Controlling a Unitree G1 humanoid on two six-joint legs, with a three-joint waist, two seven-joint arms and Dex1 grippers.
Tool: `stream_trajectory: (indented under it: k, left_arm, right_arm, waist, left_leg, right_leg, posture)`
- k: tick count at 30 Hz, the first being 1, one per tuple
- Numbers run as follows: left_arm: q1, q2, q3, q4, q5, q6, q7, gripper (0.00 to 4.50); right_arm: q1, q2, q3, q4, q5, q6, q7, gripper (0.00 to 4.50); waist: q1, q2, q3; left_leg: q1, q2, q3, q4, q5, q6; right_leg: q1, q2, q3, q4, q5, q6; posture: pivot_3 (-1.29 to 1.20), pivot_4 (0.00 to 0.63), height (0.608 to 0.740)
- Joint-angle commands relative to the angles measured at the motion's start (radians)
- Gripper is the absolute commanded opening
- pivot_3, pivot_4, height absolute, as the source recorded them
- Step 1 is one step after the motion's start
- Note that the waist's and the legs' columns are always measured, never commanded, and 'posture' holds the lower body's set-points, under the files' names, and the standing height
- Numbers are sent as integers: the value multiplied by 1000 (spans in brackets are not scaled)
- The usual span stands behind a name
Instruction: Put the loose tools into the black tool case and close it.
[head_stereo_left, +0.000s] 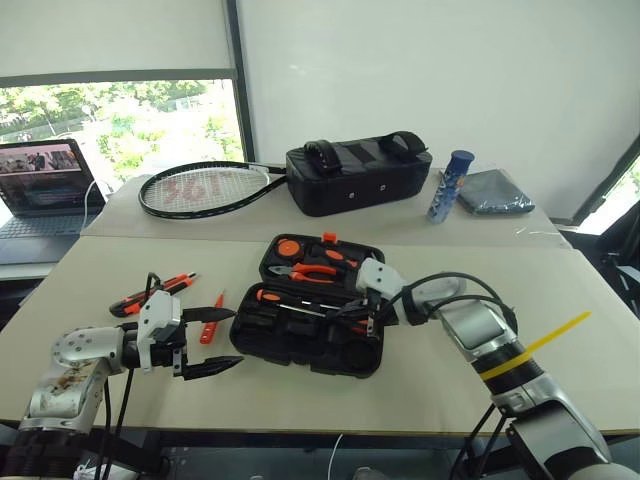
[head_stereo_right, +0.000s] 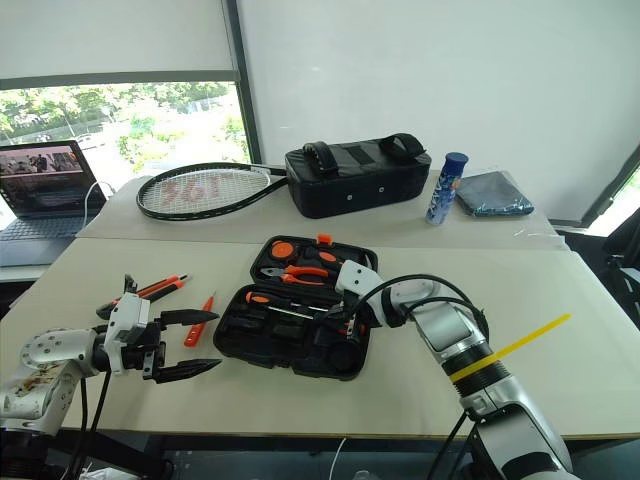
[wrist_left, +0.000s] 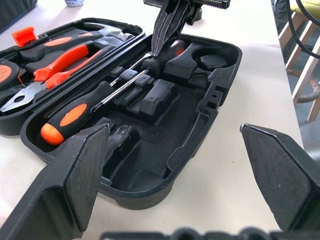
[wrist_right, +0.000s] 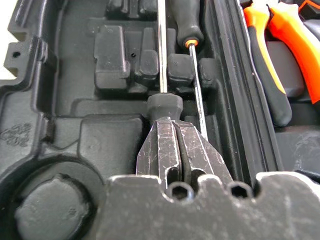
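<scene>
The black tool case lies open in the middle of the table. One orange-and-black screwdriver rests in its near half. A second screwdriver lies beside it, pointing the other way. My right gripper is shut, and its tips touch the black collar of that second screwdriver's handle. A dark round piece sits in the round pocket. Left of the case my left gripper hangs open, holding nothing. The small orange tester screwdriver lies on the table under it. The utility knife lies further left.
Orange-handled pliers sit in the far half of the case. On the back table are a tennis racket, a black padded bag, a blue bottle and a grey cloth. A laptop stands far left.
</scene>
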Motion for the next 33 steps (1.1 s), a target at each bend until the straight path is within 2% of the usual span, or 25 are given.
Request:
stream_trajectory:
  k: [1,12,15,19,23,27,30,33]
  left_arm:
    - [-12,4,3,-38,-4,3,15,4500]
    - [0,14,20,-12,-5,-14,13,4500]
    - [3,9,26,-18,-7,-8,30,4500]
    - [28,13,55,-42,-19,9,65,4500]
    - [77,27,118,-60,-41,32,96,4500]
    - [171,44,218,-55,-46,33,134,4500]
    - [240,49,316,-14,-39,21,185,4500]
    - [316,41,426,31,-48,35,248,4500]
  right_arm:
    - [-5,16,32,40,-36,-17,-8,59]
    - [35,83,93,39,-120,-20,-72,59]
    - [36,96,37,44,-95,-20,-101,59]
    - [54,58,-111,-11,28,-209,-51,59]
    - [121,10,-268,-123,206,-185,16,1118]
    - [301,-63,-415,-248,321,-239,56,2554]
    - [436,-58,-511,-307,441,-340,145,3431]
    - [563,-49,-582,-346,470,-421,133,4473]
  waist:
    - [-1,0,0]
    - [-32,-1,-1]
    - [-37,-1,-1]
    - [-37,-1,0]
    - [-32,-1,1]
    - [-21,0,1]
    - [-19,-1,2]
    - [-22,0,2]
  left_leg:
    - [0,0,0,0,0,0]
    - [6,1,0,0,0,0]
    - [7,1,0,0,0,0]
    - [8,1,0,0,0,0]
    - [3,0,0,0,0,0]
    - [2,1,-1,-1,-1,1]
    - [1,1,-1,-1,-1,2]
    - [3,1,0,-1,-1,2]
  right_leg:
    - [0,0,0,0,0,0]
    - [3,2,1,2,0,-1]
    - [3,2,2,6,0,-1]
    - [3,2,2,7,-1,-1]
    - [0,1,3,6,-1,-1]
    - [1,1,1,3,-1,0]
    - [1,0,0,0,-1,0]
    - [2,0,1,0,-2,0]
  posture:
    - [0,150,740]
    - [0,150,740]
    - [0,150,740]
    - [0,150,740]
    - [0,150,740]
    - [0,150,740]
    - [0,150,740]
    - [0,150,740]
